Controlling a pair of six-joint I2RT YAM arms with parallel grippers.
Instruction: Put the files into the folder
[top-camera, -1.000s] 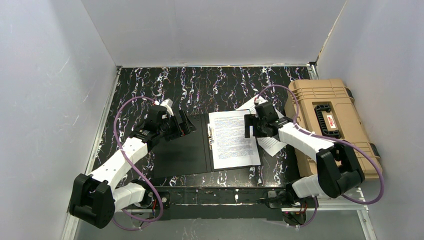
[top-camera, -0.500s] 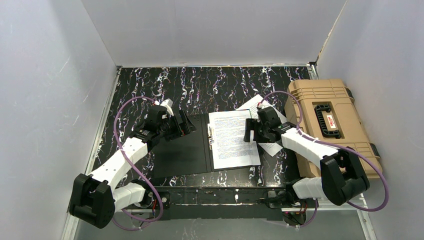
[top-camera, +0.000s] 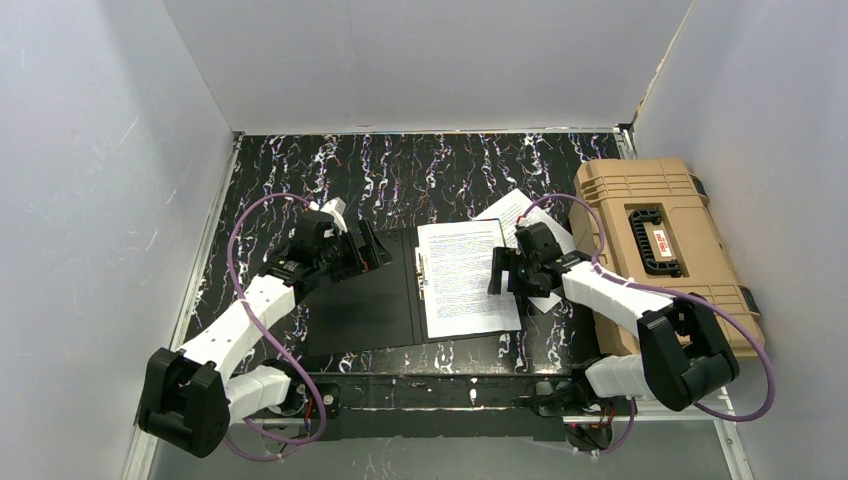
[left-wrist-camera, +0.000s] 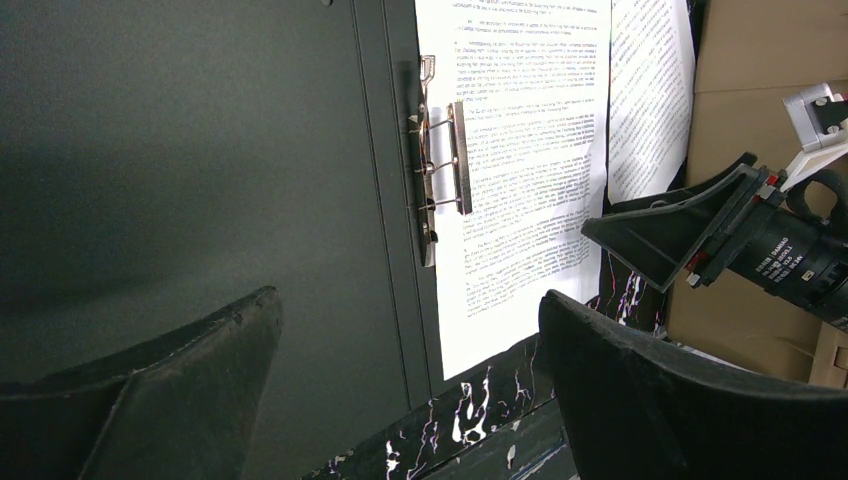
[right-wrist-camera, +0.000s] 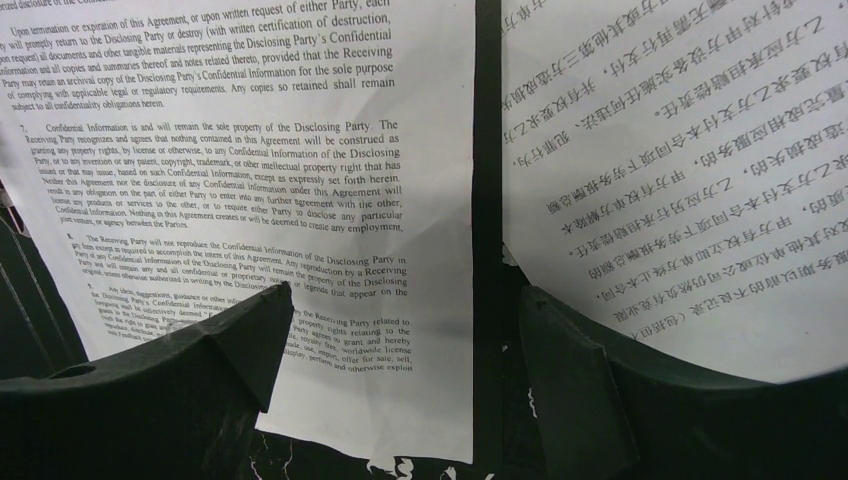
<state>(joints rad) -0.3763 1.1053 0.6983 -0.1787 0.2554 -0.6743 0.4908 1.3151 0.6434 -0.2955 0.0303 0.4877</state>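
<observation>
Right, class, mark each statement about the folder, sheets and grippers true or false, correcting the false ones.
1. The folder lies open. True.
2. One printed sheet lies on its right half. True.
3. The right gripper is shut on a sheet. False: it is open, holding nothing.
4. The second sheet is inside the tan case. False: it lies on the table beside the folder.
5. The left gripper is open. True.

Right fingers drew back along the files.
</observation>
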